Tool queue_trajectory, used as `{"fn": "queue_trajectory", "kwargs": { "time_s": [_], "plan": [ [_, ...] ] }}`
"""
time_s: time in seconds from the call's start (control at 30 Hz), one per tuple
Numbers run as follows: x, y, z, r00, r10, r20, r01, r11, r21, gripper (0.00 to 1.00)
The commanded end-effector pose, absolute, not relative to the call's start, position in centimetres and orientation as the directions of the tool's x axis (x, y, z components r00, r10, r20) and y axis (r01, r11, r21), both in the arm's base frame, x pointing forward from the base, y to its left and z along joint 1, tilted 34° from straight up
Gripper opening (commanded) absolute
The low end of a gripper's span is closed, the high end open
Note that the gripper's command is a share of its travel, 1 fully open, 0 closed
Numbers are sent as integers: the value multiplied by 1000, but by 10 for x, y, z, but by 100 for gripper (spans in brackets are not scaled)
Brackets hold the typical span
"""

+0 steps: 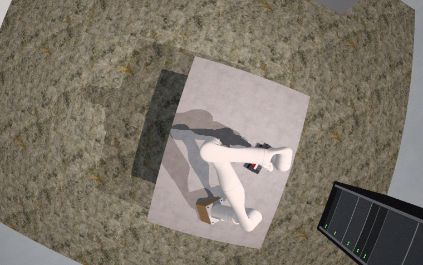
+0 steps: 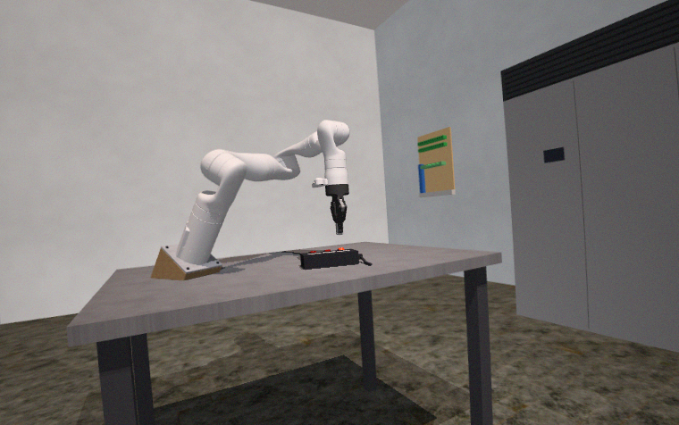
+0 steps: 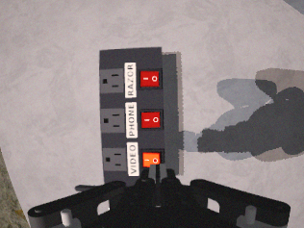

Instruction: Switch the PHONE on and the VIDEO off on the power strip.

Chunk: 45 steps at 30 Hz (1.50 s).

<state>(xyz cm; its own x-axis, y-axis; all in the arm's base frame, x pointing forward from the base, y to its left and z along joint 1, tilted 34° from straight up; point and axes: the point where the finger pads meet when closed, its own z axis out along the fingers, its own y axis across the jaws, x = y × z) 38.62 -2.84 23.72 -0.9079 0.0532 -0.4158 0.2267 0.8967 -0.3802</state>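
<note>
A black power strip (image 3: 132, 116) lies flat on the grey table, the right way up. It has three rocker switches. The top one (image 3: 150, 79) is labelled RAZOR and is dark red. The PHONE switch (image 3: 151, 118) is dark red. The VIDEO switch (image 3: 152, 159) glows bright orange. My gripper (image 3: 158, 173) is shut and empty, its fingertips pointing down just below the VIDEO switch in the wrist view. In the side view the gripper (image 2: 338, 228) hangs well above the strip (image 2: 330, 257). In the overhead view the arm hides most of the strip (image 1: 255, 165).
The arm's base sits on a wooden wedge (image 2: 172, 266) at the table's left. A short cable end (image 2: 365, 261) sticks out of the strip's right end. A tall grey cabinet (image 2: 611, 200) stands to the right of the table.
</note>
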Motion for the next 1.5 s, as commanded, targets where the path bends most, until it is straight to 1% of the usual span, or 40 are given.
{"fn": "queue_trajectory", "kwargs": {
  "time_s": [0.0,1.47],
  "plan": [
    [387,-30,235,-908,54,-415,228,896,-381,0],
    [399,-45,207,-908,54,-415,228,896,-381,0]
  ]
}}
